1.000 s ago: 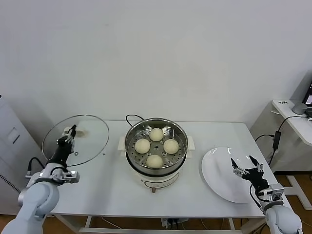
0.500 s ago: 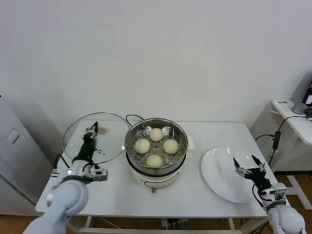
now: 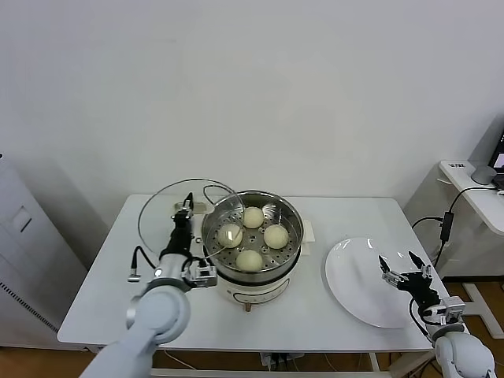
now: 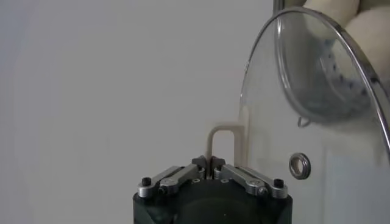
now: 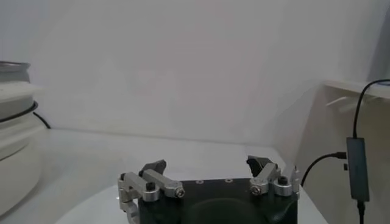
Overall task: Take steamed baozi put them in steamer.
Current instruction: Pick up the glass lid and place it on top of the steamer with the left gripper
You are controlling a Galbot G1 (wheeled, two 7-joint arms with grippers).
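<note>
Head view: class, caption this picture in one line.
Left gripper carries glass lid to steamer holding four baozi.

The right gripper (image 5: 210, 173) sat low in the right wrist view with its jaws spread wide and nothing between them, hovering over the pale curved rim of the white plate (image 5: 91, 207) on the white counter (image 5: 152, 149). Far off to one side stood the white base of the steamer (image 5: 15, 131), a black cord (image 5: 38, 112) curling from it. On the opposite side a dark adapter (image 5: 358, 167) hung on a black cable.
</note>
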